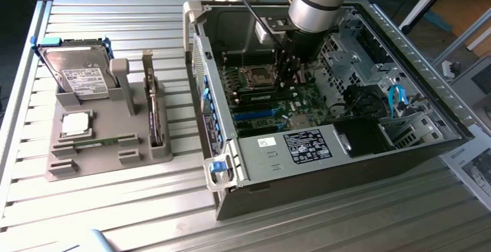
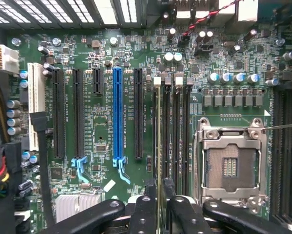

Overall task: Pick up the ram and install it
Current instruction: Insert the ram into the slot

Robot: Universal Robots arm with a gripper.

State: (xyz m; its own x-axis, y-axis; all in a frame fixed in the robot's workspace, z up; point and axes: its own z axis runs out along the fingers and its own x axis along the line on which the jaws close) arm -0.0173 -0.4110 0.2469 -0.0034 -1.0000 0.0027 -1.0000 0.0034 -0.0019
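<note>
My gripper [image 1: 287, 73] is reaching down inside the open computer case [image 1: 230, 177], just beside the processor socket [image 1: 257, 75]. In the wrist view its black fingers [image 2: 146, 209] are shut on the ram [image 2: 158, 146]. The ram shows edge-on as a thin greenish line running along the first of the black memory slots [image 2: 177, 126]. These slots lie between the long expansion slots and the empty silver socket [image 2: 231, 161]. I cannot tell whether the stick is touching its slot or hanging just above it.
On the exterior view's left a grey holder [image 1: 84, 163] carries a hard drive [image 1: 77, 73], a silver-topped processor chip [image 1: 75, 123], an upright expansion card [image 1: 153, 108] and a thin green strip [image 1: 98, 142]. Blue cables [image 1: 396, 99] and drive cages crowd the case's right side.
</note>
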